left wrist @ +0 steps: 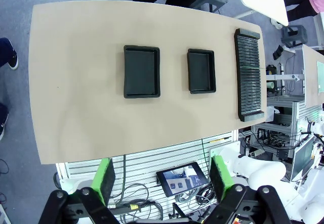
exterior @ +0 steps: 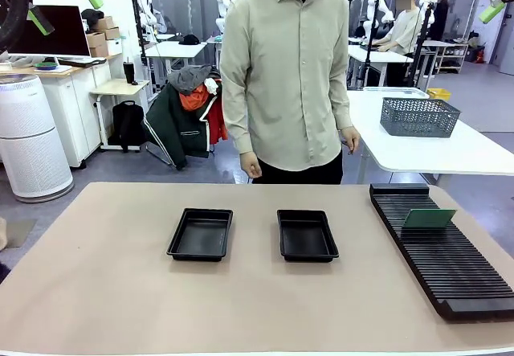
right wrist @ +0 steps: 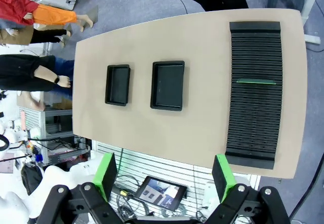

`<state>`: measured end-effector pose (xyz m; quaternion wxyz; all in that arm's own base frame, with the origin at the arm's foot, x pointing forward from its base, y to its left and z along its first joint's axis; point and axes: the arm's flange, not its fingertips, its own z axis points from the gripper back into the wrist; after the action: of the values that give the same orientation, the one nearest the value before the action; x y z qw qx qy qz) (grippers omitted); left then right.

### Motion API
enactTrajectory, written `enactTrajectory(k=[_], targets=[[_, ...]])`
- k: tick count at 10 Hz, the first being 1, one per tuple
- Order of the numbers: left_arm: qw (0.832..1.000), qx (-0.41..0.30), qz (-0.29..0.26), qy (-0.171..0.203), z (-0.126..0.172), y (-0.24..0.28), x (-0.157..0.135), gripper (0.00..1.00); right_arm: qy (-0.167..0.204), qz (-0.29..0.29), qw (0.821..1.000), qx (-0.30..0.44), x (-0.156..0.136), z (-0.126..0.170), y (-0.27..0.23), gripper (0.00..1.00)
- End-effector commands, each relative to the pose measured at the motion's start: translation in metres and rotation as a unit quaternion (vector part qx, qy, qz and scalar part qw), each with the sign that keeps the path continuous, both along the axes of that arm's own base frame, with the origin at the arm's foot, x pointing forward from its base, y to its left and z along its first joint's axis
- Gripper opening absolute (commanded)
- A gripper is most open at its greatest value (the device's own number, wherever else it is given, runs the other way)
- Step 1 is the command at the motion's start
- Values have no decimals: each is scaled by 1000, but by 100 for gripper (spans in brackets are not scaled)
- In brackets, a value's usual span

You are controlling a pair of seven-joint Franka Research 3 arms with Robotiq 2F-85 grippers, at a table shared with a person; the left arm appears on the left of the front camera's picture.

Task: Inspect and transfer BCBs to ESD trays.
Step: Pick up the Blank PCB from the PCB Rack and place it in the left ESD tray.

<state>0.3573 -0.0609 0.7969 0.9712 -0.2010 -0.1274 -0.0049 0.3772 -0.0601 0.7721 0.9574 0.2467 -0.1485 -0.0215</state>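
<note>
Two black ESD trays lie side by side mid-table, both with bare floors. One pale green BCB stands upright in a slot of the black ribbed rack at the right. My left gripper hangs high at the top left, open and holding nothing. The right gripper is high at the top right. From above, the left gripper looks down on the trays. The right gripper, open, looks down on the trays and the BCB, seen edge-on.
A person stands at the far side of the table, hands hanging down, off the table. A grey mesh basket sits on a white table behind. The beige tabletop has wide free room left of and in front of the trays.
</note>
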Motion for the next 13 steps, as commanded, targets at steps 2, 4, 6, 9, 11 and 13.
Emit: enactTrajectory(k=[2,4,6,9,11,13], targets=[[1000,-7,0,-1,0,0,-1,100,-39,72,990,-114,14,-28,-2,100],[1000,-7,0,-1,0,0,-1,100,-70,146,969,-187,20,-59,-3,100],[1000,-7,0,-1,0,0,-1,100,-115,235,936,-236,26,-95,-7,100],[1000,-7,0,-1,0,0,-1,100,-132,350,886,-275,46,-148,-11,100],[1000,-7,0,-1,0,0,-1,100,-132,427,838,-312,56,-178,-10,100],[1000,-7,0,-1,0,0,-1,100,-129,498,781,-355,66,-212,-12,100]])
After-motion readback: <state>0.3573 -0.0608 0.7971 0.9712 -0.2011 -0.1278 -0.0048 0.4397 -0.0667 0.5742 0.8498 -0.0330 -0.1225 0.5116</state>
